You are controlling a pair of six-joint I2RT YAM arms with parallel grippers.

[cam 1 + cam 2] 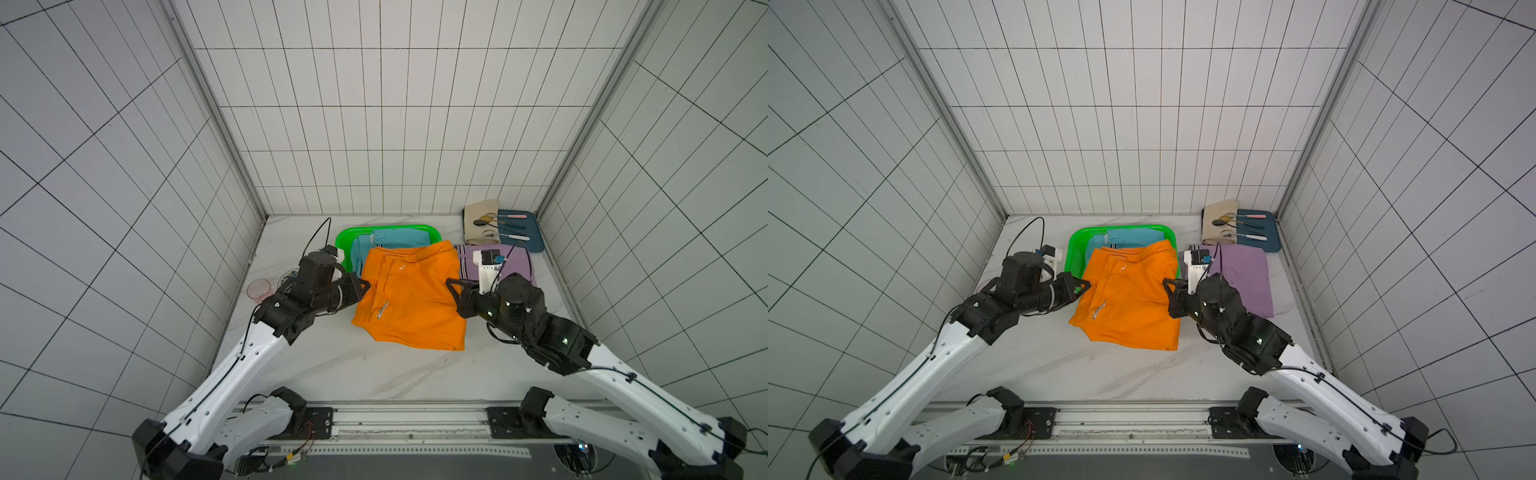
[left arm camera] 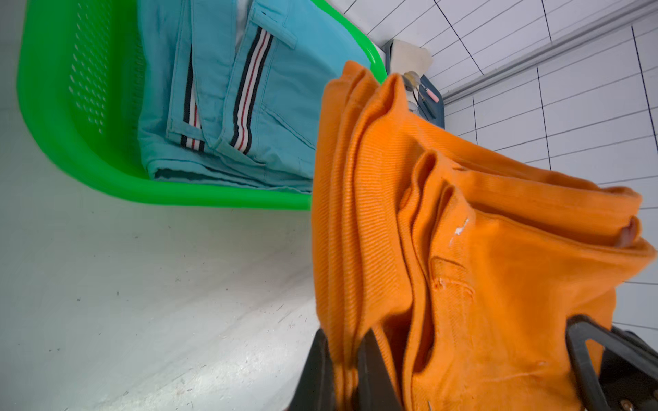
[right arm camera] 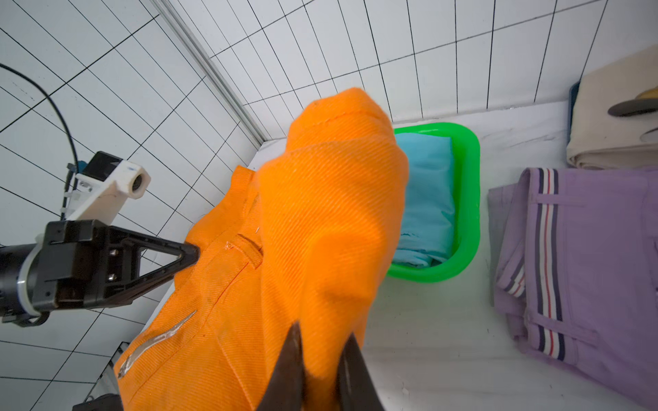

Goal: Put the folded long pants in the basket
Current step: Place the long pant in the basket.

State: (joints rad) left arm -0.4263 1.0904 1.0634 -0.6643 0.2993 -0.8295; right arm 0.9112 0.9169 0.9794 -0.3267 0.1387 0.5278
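Now both jaws are nearly shut: left gripper (image 1: 367,285) and right gripper (image 1: 449,283) each pinch a side edge of the orange pants (image 1: 409,299), slung between them over the near rim of the basket (image 1: 341,243). Best, I judge, to carry them level toward the far edge of the table (image 1: 395,374) and lower them flat onto the teal pants (image 1: 405,237). Only the left wrist view shows the stacked folds inside the pinch.

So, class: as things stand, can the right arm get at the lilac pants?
Probably not yet. The right gripper is shut on the orange pants. The lilac pants lie close by with nothing on them, so once freed, likely yes.
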